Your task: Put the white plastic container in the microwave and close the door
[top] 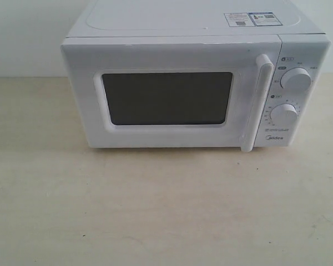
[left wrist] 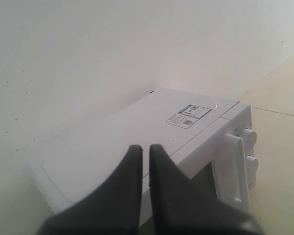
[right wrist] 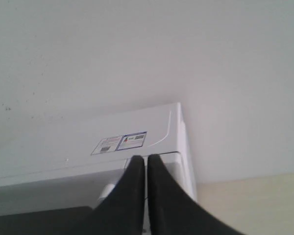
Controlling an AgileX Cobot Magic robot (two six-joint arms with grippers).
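The white Midea microwave (top: 194, 83) stands at the back of the table, stickers on its top. Its door (top: 169, 97) with the dark window is closed, and the vertical bar handle (top: 258, 102) sits beside two round dials (top: 296, 80). The white plastic container is out of view in every frame. My left gripper (left wrist: 145, 147) is shut with nothing in it, held above and in front of the microwave (left wrist: 152, 137). My right gripper (right wrist: 146, 157) is also shut and empty, held out in front of the microwave (right wrist: 88, 142). Neither gripper appears in the exterior view.
A pale beige tabletop (top: 155, 205) stretches in front of the microwave. A plain white wall (top: 22, 33) stands behind it. No arm shows in the exterior view.
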